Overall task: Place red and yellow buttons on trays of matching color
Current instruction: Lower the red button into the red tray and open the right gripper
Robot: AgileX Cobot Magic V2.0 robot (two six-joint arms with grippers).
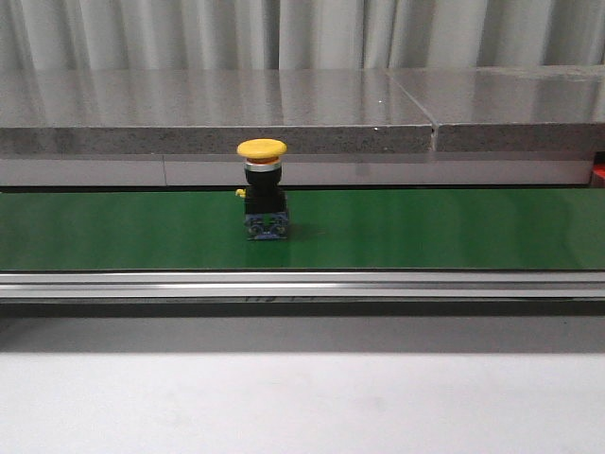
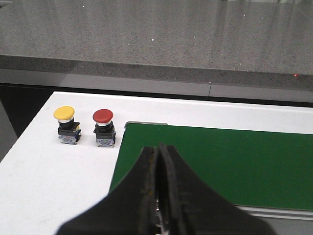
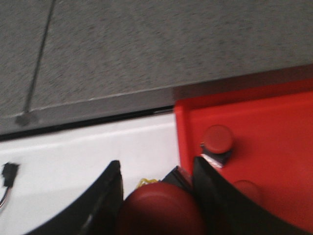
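Here we held a red button (image 3: 161, 210) tight in our right gripper (image 3: 159, 196) beside the red tray (image 3: 274, 132) so it could join its match, while our left gripper (image 3: 157, 161) stayed... Here we held a red button (image 3: 161, 210) tight in our right gripper (image 3: 159, 196) just by the red tray (image 3: 274, 132), where it belonged, while our left gripper (image 2: 158, 161) was pinched shut on nothing and a yellow button (image 1: 262, 189) waited on the green belt (image 1: 454, 227).

Even, soft light throughout; the right wrist view is blurred, the others sharp.
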